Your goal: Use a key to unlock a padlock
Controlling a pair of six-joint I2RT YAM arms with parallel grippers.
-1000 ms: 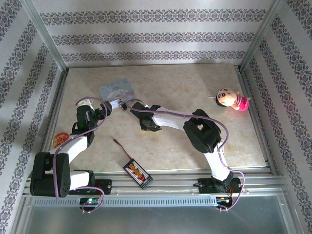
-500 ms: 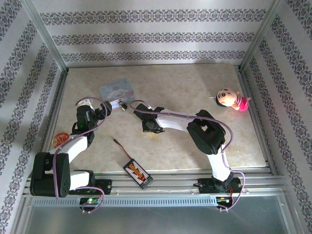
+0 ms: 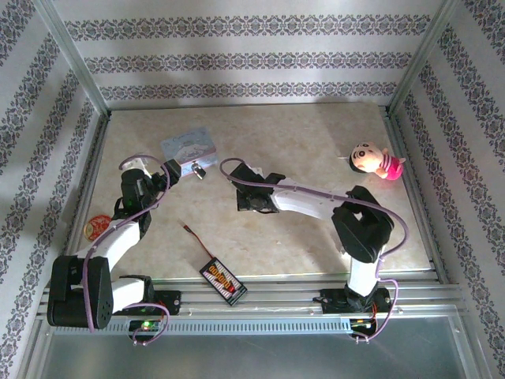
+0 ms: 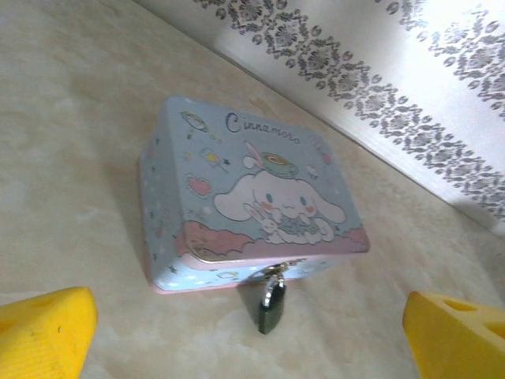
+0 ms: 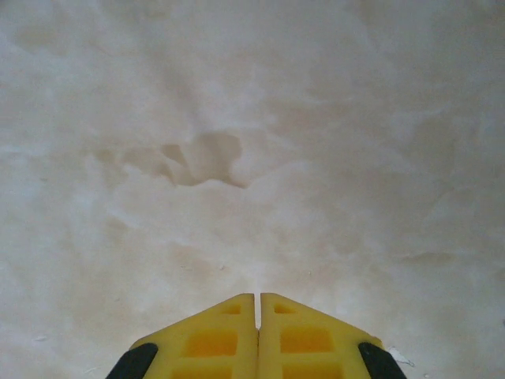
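Since a second ago the right arm's elbow has swung outward to the right, and its claw has slid a little farther from the lock and closed.

The padlock (image 4: 271, 308) lies on the counter (image 5: 331, 110) against the front of the light-blue tin (image 4: 237, 170), its shackle hooked through the tin's clasp. Its dark body runs away from the tin, so the long axis points almost straight back at the left claw (image 4: 248, 339). I judge that the bottom end, where a key would enter, faces that claw.

The left claw is spread wide and holds nothing, with the padlock centred between its yellow fingers (image 4: 47, 332) and just ahead of them.

The right claw (image 5: 258, 304) is pressed shut over bare counter, to the right of the lock and farther from it than the left. I cannot tell whether the key is pinched between its tips.

So the left arm is the nearer one, and the coming move depends on bringing the left claw to the padlock.
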